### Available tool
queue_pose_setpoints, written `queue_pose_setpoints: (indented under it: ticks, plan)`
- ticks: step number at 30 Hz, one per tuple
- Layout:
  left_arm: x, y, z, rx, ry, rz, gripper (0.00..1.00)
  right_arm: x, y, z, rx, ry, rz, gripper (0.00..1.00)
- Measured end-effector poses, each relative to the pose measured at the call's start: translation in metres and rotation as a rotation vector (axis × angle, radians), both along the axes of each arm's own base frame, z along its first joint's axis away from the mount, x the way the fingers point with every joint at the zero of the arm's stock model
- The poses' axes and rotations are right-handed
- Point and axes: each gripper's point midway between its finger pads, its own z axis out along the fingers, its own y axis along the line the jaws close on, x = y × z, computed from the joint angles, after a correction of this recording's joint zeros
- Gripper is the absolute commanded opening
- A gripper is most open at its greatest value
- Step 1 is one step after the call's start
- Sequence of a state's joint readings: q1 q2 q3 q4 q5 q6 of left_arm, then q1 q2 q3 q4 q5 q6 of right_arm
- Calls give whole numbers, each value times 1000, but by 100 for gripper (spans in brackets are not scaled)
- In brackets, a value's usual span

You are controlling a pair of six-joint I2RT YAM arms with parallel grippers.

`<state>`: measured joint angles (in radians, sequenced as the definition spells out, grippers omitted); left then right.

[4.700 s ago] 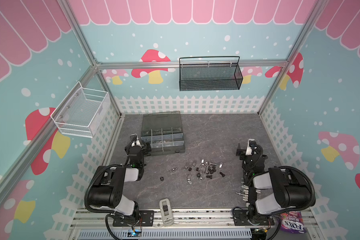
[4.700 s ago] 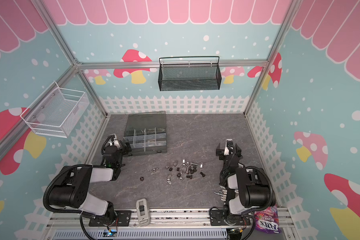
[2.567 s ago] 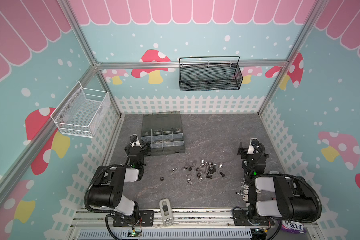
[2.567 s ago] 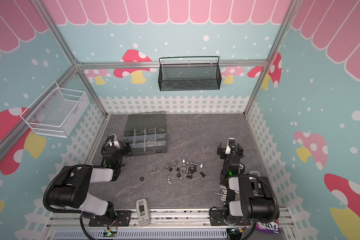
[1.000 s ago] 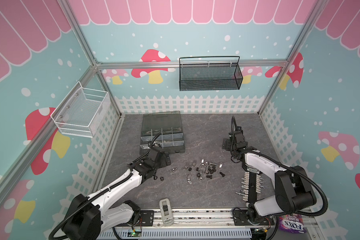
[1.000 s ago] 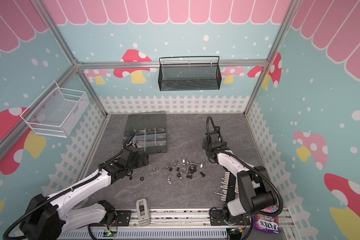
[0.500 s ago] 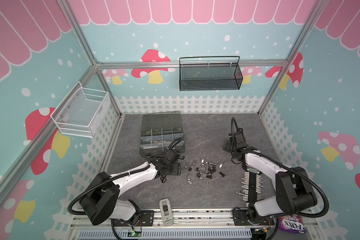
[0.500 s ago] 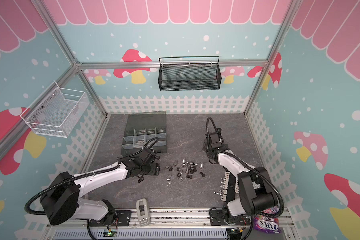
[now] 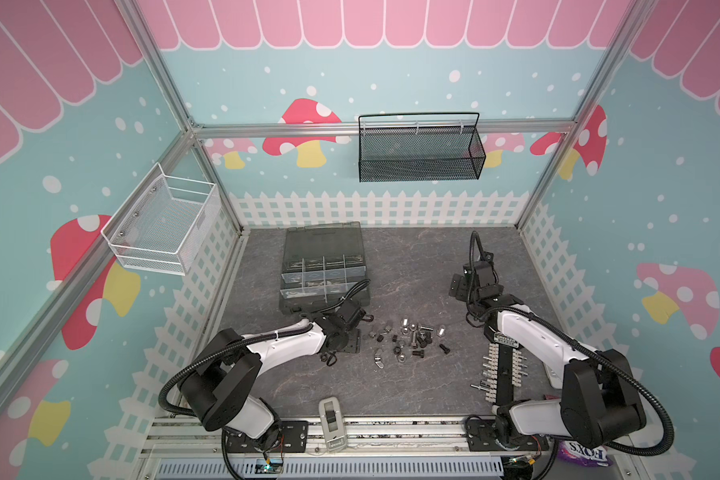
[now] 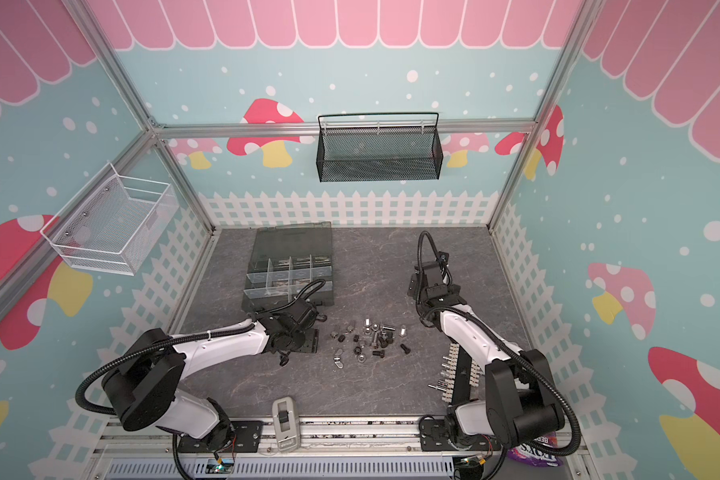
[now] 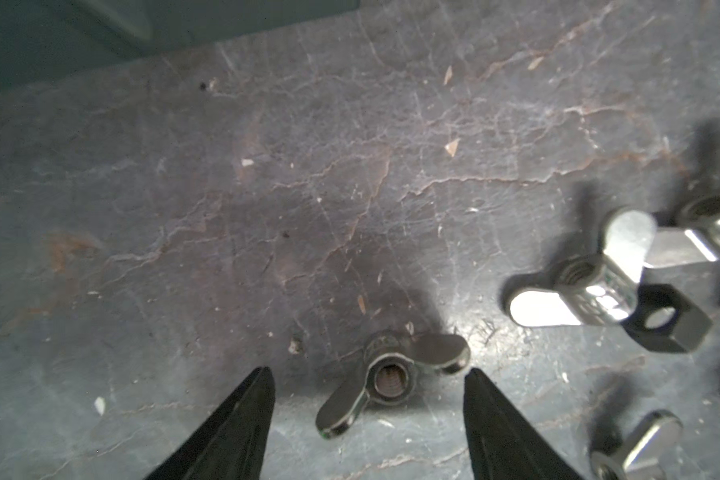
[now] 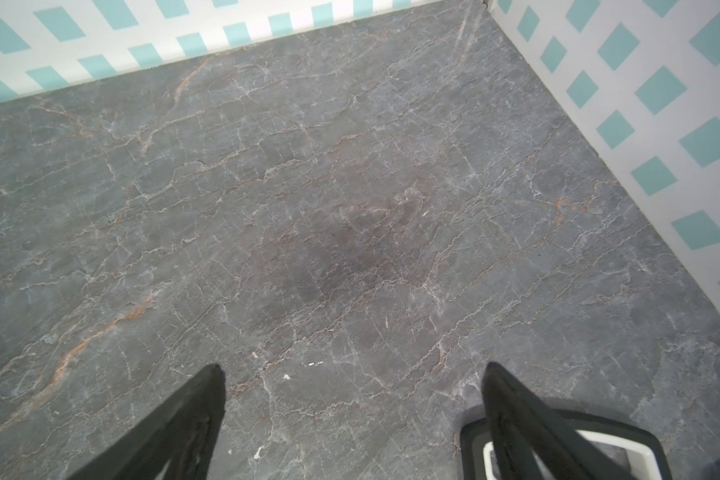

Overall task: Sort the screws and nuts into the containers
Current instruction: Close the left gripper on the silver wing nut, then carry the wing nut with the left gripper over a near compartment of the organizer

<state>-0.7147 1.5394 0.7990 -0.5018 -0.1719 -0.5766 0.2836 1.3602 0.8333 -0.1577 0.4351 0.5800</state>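
A dark wing nut [image 11: 391, 376] lies flat on the grey floor between the fingertips of my left gripper [image 11: 368, 374]; the jaws stand apart on either side of it, one tip almost at its wing. In both top views this gripper [image 9: 329, 356] [image 10: 284, 357] is low at the left edge of the pile of screws and nuts [image 9: 408, 338] [image 10: 371, 337]. Silver wing nuts [image 11: 578, 286] and a black hex nut [image 11: 666, 318] lie beside it. The containers [image 9: 324, 272] [image 10: 290, 272] sit open behind. My right gripper [image 12: 352, 374] [image 9: 459, 286] hovers open over bare floor, holding nothing.
A white terminal strip [image 9: 501, 374] lies under the right arm. A grey hand-held device [image 9: 331, 419] sits at the front edge. A black mesh basket [image 9: 418, 149] and a white wire basket [image 9: 163, 224] hang on the walls. A candy bag [image 9: 582, 451] lies front right.
My left arm has swung right, away from the box front, and come down over the lone dark wing nut, its jaws narrowing. The right arm has moved forward and a little left.
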Motion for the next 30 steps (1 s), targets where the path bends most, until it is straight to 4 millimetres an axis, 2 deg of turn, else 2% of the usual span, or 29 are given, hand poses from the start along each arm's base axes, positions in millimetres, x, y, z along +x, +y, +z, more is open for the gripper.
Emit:
queue_pose_setpoints:
  ticks: [5, 21, 30]
  plan:
    - [2, 3, -8, 33, 12, 20, 57, -1, -2, 5, -4, -14, -8, 97]
    - [11, 2, -8, 40, -8, 58, 30, -2, -4, 4, -11, -9, -14, 97]
    - [12, 2, -8, 38, -12, 62, 10, -2, -4, 4, -12, -9, -15, 97]
